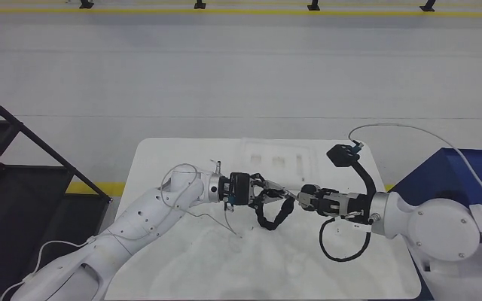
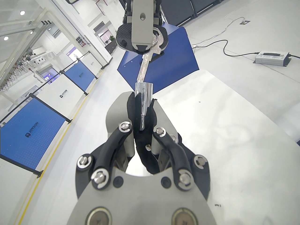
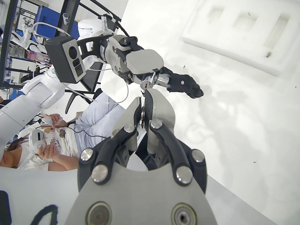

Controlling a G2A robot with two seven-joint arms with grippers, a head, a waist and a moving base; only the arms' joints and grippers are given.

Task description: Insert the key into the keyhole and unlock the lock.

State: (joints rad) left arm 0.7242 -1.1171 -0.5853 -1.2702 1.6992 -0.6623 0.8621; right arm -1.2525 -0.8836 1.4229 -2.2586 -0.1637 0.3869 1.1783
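Above the table (image 1: 167, 167), the left gripper (image 2: 140, 112) pinches the lock (image 2: 143, 92), the right gripper (image 3: 144, 101) pinches the key (image 2: 145, 63).

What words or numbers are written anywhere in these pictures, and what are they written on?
Blue barrier panels: a black logo and one word, a brand name, so not read out here.
Purple sign on the far wall: too small to read.
Grey box on the floor: label too blurred to read.
Key and lock: no print that can be read.
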